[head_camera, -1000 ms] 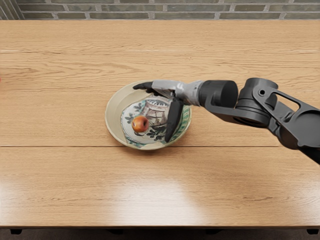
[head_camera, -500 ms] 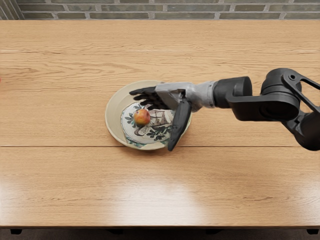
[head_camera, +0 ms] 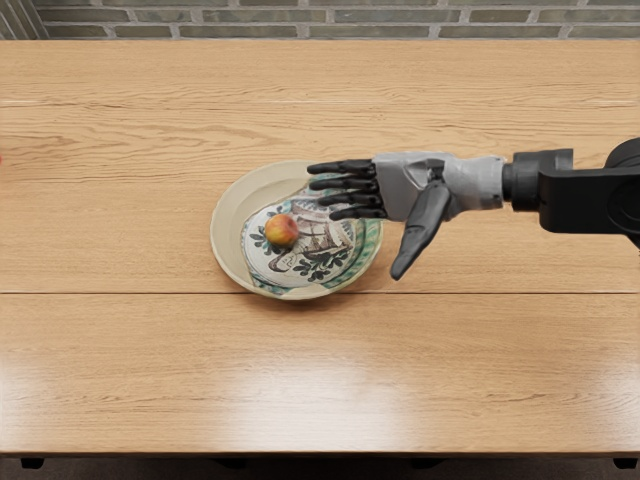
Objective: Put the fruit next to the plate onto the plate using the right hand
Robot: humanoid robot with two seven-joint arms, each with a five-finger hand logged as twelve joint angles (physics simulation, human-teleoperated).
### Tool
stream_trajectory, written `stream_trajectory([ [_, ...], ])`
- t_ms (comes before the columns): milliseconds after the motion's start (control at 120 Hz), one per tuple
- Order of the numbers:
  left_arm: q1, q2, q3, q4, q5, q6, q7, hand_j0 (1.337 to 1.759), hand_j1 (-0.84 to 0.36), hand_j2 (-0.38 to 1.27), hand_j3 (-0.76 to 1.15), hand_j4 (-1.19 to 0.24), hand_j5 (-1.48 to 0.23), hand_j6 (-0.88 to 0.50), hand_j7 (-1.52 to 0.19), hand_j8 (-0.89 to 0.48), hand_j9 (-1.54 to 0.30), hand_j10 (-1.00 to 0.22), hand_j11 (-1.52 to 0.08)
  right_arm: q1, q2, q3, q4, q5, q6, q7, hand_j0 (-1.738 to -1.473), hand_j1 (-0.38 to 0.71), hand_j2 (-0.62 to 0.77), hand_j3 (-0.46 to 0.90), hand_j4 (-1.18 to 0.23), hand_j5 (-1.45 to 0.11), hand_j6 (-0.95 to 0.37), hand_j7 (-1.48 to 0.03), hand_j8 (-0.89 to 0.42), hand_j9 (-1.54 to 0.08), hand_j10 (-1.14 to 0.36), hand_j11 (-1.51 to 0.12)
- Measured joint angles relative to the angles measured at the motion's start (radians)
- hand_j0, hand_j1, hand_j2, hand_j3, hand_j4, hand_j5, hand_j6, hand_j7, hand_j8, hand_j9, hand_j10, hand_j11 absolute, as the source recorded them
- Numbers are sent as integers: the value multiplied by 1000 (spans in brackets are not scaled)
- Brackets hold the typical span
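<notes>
A small red-and-yellow fruit point(head_camera: 282, 230) lies inside the patterned plate point(head_camera: 232, 210), left of the plate's middle. My right hand point(head_camera: 372, 205) hovers over the plate's right rim, its fingers point(head_camera: 340, 186) spread and pointing left, thumb hanging down toward the front. It holds nothing and stands clear of the fruit. The right arm comes in from the right edge. No left arm shows.
The plate sits on a wide wooden table point(head_camera: 320, 370). A brick wall point(head_camera: 320, 18) runs along the far edge of the table.
My right hand has drawn back to the right, off the plate's middle to its right rim. The fruit shifted slightly inside the plate and now lies free.
</notes>
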Motion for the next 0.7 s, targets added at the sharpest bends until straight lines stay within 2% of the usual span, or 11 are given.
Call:
stream_trajectory([
  [400, 0, 0, -1, 0, 0, 0, 0, 1658, 349, 0, 0, 0, 0, 0, 0, 0, 0, 0, 0, -35, -73, -8, -128, 134, 2, -1, -1658, -349, 1, 0, 0, 0, 1, 0, 1, 0, 0, 0],
  [700, 0, 0, 0, 0, 0, 0, 0, 1658, 349, 0, 0, 0, 0, 0, 0, 0, 0, 0, 0, -82, -165, -14, -155, 216, 2, -1, -1658, -349, 1, 0, 0, 0, 1, 0, 1, 0, 1, 0],
])
